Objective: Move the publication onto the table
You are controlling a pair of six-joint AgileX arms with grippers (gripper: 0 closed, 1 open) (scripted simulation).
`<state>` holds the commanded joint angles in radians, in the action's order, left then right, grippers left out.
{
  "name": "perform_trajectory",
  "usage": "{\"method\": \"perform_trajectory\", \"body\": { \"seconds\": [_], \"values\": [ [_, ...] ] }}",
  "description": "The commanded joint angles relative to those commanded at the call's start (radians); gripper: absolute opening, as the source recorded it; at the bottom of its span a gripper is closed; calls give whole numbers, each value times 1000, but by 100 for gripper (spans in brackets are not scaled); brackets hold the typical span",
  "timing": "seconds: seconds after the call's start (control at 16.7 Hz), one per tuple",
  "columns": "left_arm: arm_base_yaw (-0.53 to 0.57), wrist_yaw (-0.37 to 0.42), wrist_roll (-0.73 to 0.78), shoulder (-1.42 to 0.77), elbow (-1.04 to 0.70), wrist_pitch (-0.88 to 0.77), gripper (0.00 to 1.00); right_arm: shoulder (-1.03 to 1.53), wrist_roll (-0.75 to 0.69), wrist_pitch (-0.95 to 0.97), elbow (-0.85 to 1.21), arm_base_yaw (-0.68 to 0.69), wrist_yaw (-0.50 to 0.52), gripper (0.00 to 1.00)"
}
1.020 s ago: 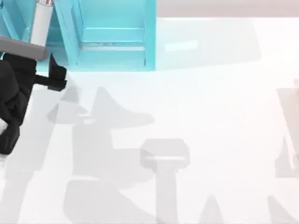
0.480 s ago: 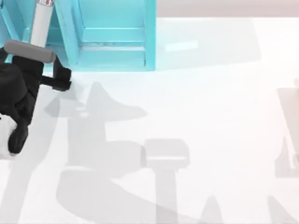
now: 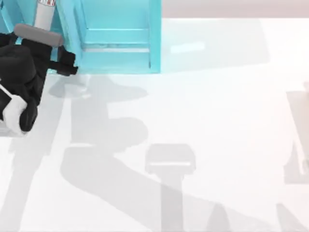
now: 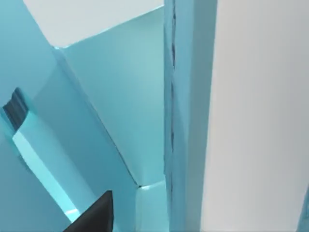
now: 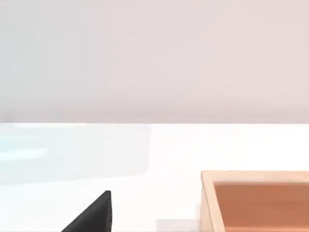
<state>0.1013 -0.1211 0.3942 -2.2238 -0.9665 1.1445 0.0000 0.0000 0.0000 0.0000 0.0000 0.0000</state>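
The publication (image 3: 43,14) stands edge-on as a white slab in the left compartment of the teal shelf (image 3: 118,58) at the table's back left. In the left wrist view it is the broad white face (image 4: 256,116) with a teal cover strip beside it. My left gripper (image 3: 66,64) is at the shelf's front edge, directly in front of the publication and not touching it. One of its black fingertips (image 4: 96,217) shows well off the middle, so the jaws are open with nothing between them. The glossy white table (image 3: 203,121) spreads out in front of the shelf.
A wooden box (image 5: 256,203) sits on the table in the right wrist view, near one black fingertip (image 5: 94,215) of my parked right gripper. Arm shadows lie across the middle of the table. The shelf's upright walls close in around the left gripper.
My left arm has moved toward the back of the table, carrying its gripper a little farther back at the shelf's front edge, toward the publication.
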Motion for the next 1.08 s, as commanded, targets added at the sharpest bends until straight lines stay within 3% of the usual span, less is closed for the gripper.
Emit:
{"method": "perform_trajectory", "body": {
  "seconds": [0.24,0.6,1.08],
  "values": [
    [-12,13,0,-87,-168,-81,100,0,0,0,0,0,0,100],
    [-14,15,0,-102,-197,-96,100,0,0,0,0,0,0,100],
    [-14,15,0,-102,-197,-96,40,0,0,0,0,0,0,100]
  ]
}}
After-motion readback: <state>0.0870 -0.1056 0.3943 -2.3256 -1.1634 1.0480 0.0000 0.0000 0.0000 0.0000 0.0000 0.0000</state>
